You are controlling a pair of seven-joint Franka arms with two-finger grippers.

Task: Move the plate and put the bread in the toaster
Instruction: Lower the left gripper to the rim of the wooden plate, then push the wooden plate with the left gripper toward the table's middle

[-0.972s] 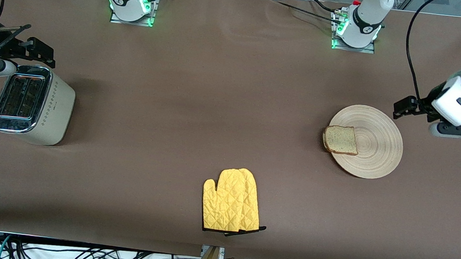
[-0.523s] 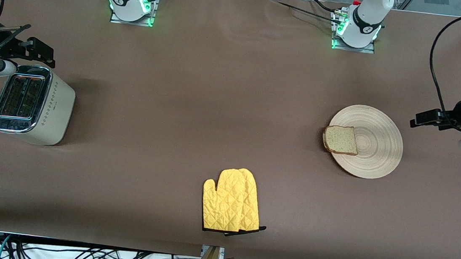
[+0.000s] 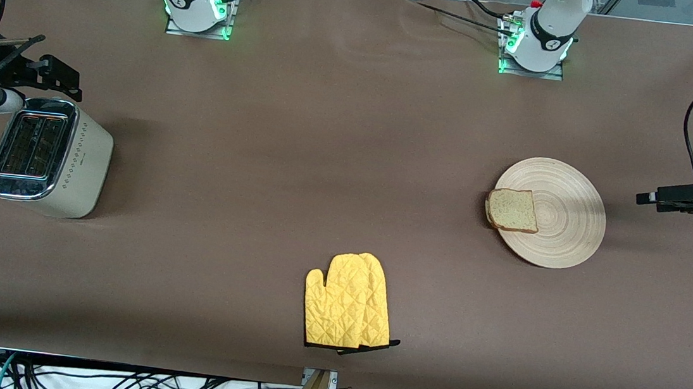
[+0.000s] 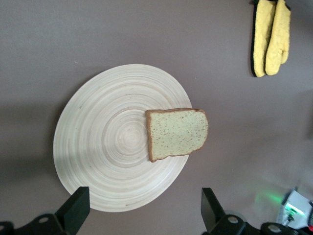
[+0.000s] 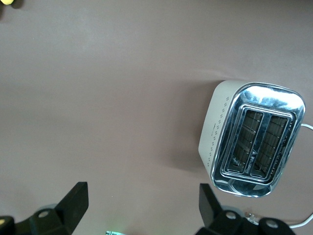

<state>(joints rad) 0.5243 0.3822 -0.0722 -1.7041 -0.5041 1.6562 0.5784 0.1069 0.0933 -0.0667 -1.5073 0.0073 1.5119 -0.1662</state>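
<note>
— Hovering wide open and empty, left gripper point(image 4: 142, 213) beside the plate point(image 3: 561, 237), bread point(image 3: 513, 210) overhanging its rim. Right gripper point(image 5: 139, 205)?

— Open, empty, waiting by the toaster point(image 3: 48, 156) near the tabletop's edge — grip the plate's bare rim, keep it level.

No legible text, label or number on anything in view.
</note>
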